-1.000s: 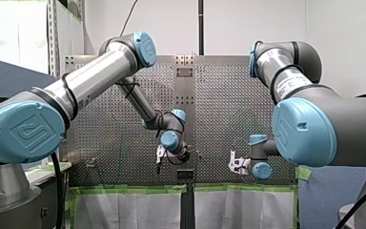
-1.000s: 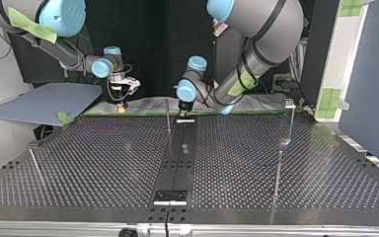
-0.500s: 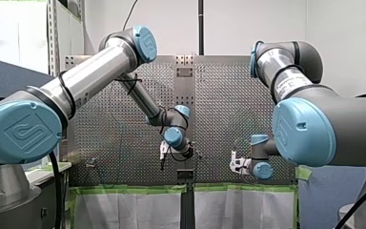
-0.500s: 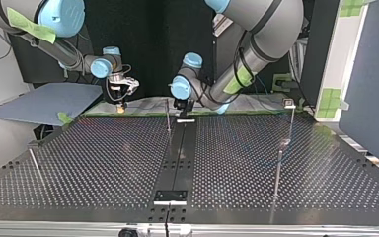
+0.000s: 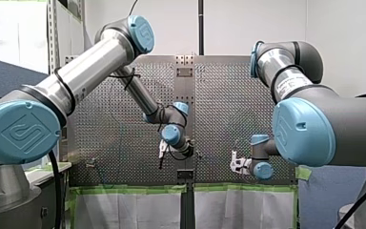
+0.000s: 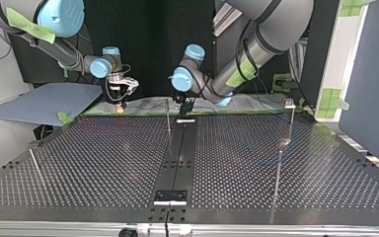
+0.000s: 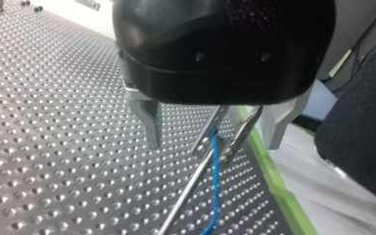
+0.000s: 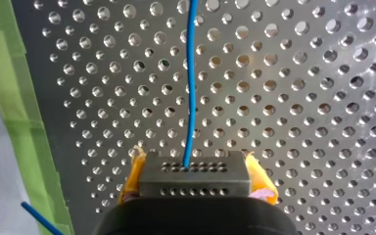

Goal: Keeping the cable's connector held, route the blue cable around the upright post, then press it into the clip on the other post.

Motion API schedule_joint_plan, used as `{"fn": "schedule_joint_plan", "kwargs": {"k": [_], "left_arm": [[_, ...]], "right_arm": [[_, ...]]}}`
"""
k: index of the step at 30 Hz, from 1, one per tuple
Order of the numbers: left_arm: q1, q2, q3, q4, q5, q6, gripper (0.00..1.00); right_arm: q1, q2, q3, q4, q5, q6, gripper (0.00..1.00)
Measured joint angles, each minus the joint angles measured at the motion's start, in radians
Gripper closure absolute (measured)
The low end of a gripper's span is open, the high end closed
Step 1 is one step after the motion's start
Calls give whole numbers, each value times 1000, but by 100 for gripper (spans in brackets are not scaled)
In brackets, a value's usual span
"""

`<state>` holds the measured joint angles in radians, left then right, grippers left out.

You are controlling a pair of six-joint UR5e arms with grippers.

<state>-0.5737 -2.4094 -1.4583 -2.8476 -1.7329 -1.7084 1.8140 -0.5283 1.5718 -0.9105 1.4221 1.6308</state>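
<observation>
Perforated metal table (image 6: 103, 163) filled the top view, with a dark strip (image 6: 177, 153) down its middle and green tape (image 6: 128, 112) along its far edge; white walls (image 5: 257, 24) showed beyond it in the front view; a blue-grey panel (image 6: 44, 101) lay off the far left corner.

At the far middle stood a thin post (image 6: 168, 116); a second post (image 6: 293, 123), well apart at the right, carried a small clip (image 6: 289, 103) on top; a short rod (image 6: 35, 165) leaned at the near left.

My right gripper (image 8: 194, 171) was clenched on the connector (image 8: 196, 183), a yellow pad against each side; it hung over the table's far left edge in the top view. From the connector's face the blue cable (image 8: 191, 88) ran straight ahead of the gripper, its long axis lying along the table with one slight bend.

My left gripper (image 7: 214, 129) hung just right of the thin post, its metal fingers (image 7: 149, 122) spread and released; the cable passed between them without touching either, close beside the post, which slanted across the gap.
</observation>
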Motion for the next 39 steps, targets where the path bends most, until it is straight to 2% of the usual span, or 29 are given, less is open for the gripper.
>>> {"fn": "schedule_joint_plan", "kwargs": {"k": [6, 16, 20, 26, 39], "left_arm": [[-4, 4, -40, 32, 16, 1, 1], [-12, 4, -46, 118, 67, -35, 1], [-14, -1, -46, 144, 71, -55, 1], [-15, -20, -61, 161, 71, -60, 1], [-16, -25, -65, 184, 71, -68, 1]], "right_arm": [[0, 0, 0, 1, -2, 0, 100], [0, 0, 0, 1, -3, 0, 100], [0, 0, 0, 1, -3, 0, 100], [0, 0, 0, 1, -3, 0, 100], [0, 1, 1, 1, -3, 0, 100]]}}
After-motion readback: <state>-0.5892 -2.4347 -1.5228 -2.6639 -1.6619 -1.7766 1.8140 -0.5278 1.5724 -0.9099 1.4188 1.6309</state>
